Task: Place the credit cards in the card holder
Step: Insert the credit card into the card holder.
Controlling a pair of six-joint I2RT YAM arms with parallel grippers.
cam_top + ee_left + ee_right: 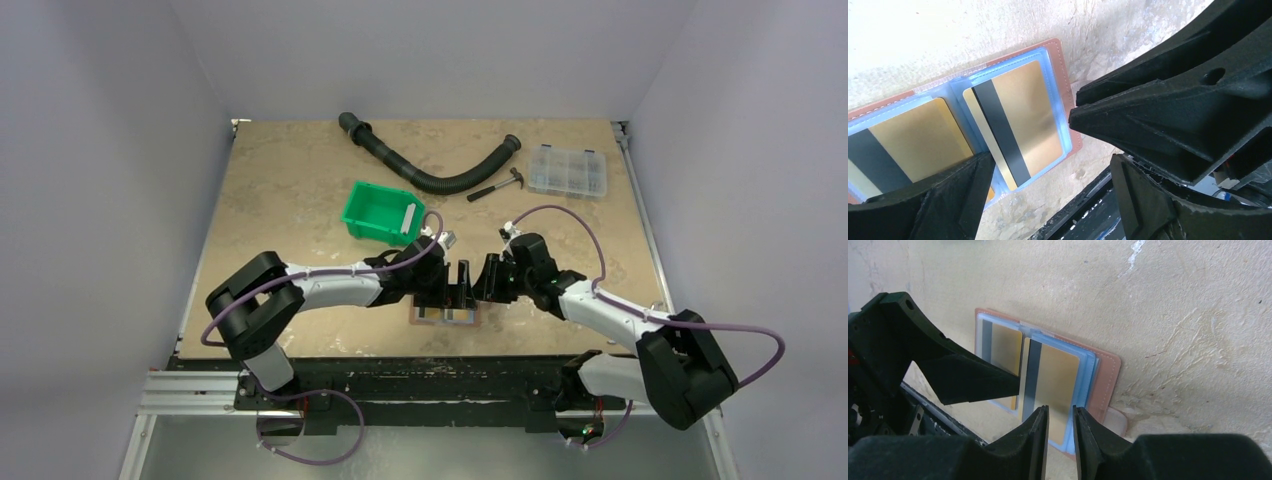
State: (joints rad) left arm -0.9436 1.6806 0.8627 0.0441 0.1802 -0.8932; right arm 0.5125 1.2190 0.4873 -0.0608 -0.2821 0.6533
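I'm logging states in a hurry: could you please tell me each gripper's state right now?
Left gripper: open, empty.
Right gripper: narrow gap; grip cannot be told.

**Readable text, labels, brands, numbers, signs:** none could be read in any view.

- Gold cards [1020,117] in the clear sleeves of the card holder [1063,65]: they lay with their black-striped backs up, and no print was legible on them.
- Card holder: its leather edge was plain and showed stitching only.
- Green bin [372,232] and clear compartment box [567,170] on the worktop [300,180]: they were too small in the top view for any marking to be made out.
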